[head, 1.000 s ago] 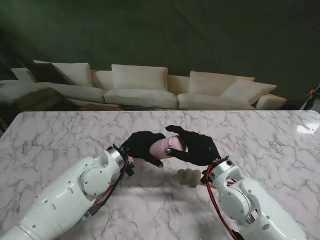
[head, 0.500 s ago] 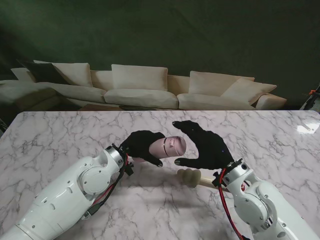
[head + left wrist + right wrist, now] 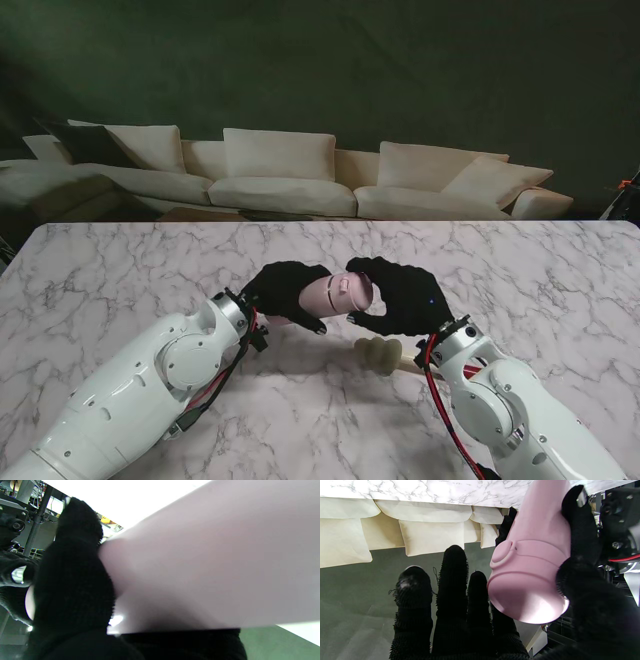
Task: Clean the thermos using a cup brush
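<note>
1. Fingers of the left hand [image 3: 283, 290] wrap the body of the pink thermos [image 3: 336, 294], held lying sideways above the marble table [image 3: 120, 270], lid end toward the right hand [image 3: 400, 296]. Right-hand digits curl loosely around that lid end, thumb on the near side; a firm grip cannot be confirmed from the stand view. Cup brush [image 3: 380, 353] lies on the table nearer to me, just beside the right wrist, untouched.

2. Left wrist view: thermos wall [image 3: 212, 560] fills the frame, one gloved finger [image 3: 72, 580] pressed flat against it. Clamped tight.

3. Right wrist view: lid [image 3: 527, 580] with its round button sits between the thumb [image 3: 580, 530] and the other fingers [image 3: 452, 585]. Thumb touches the side; the three long fingers stand straight and apart, clear of the lid.

4. Judgement: lid removal comes first. Close the right fingers evenly round the cap before twisting, while the left keeps the body from turning.
</note>
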Action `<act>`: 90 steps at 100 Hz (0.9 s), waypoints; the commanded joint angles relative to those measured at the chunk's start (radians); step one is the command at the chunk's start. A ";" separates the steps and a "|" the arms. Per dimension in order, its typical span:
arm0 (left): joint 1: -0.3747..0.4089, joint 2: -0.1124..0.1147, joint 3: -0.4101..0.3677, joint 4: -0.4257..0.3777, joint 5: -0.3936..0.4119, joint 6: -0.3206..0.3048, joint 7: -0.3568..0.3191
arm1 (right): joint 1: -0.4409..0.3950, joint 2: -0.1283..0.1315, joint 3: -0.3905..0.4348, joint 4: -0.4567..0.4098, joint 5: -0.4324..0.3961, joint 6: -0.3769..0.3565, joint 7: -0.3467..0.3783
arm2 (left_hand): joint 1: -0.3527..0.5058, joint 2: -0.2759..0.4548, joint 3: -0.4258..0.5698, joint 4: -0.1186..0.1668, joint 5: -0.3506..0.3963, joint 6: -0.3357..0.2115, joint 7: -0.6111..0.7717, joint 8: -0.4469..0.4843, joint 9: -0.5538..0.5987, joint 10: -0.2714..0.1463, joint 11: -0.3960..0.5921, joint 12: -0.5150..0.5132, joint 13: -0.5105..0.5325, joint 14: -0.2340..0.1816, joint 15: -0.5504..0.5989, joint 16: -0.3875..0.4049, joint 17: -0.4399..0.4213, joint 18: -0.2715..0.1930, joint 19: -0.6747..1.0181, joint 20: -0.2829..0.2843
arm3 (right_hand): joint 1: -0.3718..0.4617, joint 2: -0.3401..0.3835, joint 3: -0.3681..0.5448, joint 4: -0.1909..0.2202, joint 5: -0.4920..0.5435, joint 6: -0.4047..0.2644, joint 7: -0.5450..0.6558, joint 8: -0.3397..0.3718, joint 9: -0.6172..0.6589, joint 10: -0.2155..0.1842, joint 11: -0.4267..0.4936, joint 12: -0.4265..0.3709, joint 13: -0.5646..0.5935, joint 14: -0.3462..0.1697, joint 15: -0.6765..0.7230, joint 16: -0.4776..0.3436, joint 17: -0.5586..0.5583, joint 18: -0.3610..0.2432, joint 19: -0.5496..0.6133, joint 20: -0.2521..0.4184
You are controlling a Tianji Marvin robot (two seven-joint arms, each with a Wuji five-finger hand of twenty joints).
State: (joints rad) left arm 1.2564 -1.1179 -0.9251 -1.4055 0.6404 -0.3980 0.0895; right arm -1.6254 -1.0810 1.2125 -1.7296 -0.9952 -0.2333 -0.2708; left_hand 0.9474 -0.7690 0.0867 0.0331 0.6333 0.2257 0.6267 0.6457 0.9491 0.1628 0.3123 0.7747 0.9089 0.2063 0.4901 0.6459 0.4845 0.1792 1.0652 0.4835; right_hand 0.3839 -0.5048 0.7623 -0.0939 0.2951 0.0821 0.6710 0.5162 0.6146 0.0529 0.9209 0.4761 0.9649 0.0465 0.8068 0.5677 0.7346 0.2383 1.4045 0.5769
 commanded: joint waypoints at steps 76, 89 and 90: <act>0.004 -0.002 0.002 -0.031 -0.005 0.007 -0.024 | 0.009 -0.035 -0.071 -0.022 0.131 0.174 0.028 | 0.327 0.515 0.242 -0.007 0.088 -0.210 0.128 0.026 -0.001 -0.052 0.032 0.006 0.092 -0.089 0.192 0.056 0.041 -0.115 0.122 0.045 | -0.440 0.496 -0.407 0.005 0.159 -0.054 -0.060 -0.247 0.451 0.071 -0.102 -0.044 0.338 0.152 0.246 0.004 0.206 0.192 0.300 -0.047; 0.006 0.000 -0.003 -0.033 -0.003 0.006 -0.026 | -0.023 -0.030 -0.048 -0.052 0.056 0.219 0.005 | 0.328 0.514 0.242 -0.007 0.089 -0.209 0.128 0.026 0.000 -0.051 0.032 0.006 0.093 -0.089 0.192 0.056 0.041 -0.115 0.122 0.045 | -0.546 0.481 -0.328 0.003 -0.119 -0.114 -0.138 -0.238 0.138 0.040 -0.177 -0.066 0.184 0.169 0.115 0.017 0.091 0.177 0.240 -0.032; 0.006 0.000 -0.003 -0.033 -0.003 0.006 -0.026 | -0.025 -0.029 -0.047 -0.054 0.050 0.221 0.002 | 0.328 0.514 0.242 -0.007 0.089 -0.209 0.128 0.026 -0.001 -0.051 0.032 0.005 0.093 -0.089 0.192 0.056 0.041 -0.115 0.122 0.045 | -0.549 0.481 -0.328 0.003 -0.134 -0.115 -0.144 -0.239 0.114 0.038 -0.186 -0.069 0.167 0.169 0.107 0.015 0.087 0.177 0.237 -0.032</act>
State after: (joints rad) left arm 1.2658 -1.1141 -0.9259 -1.4280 0.6378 -0.3876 0.0757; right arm -1.6314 -1.1147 1.1594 -1.7730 -0.9188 -0.0276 -0.2461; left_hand 0.9474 -0.7690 0.0867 0.0331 0.6333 0.2257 0.6267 0.6457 0.9491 0.1628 0.3123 0.7747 0.9089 0.2063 0.4901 0.6459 0.4845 0.1792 1.0658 0.4835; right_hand -0.1008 -0.0418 0.4105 -0.1102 0.2679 0.0119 0.5670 0.2877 0.8469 0.1127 0.7847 0.4228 1.1974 0.1949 0.9537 0.5768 0.8589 0.4229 1.6445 0.5316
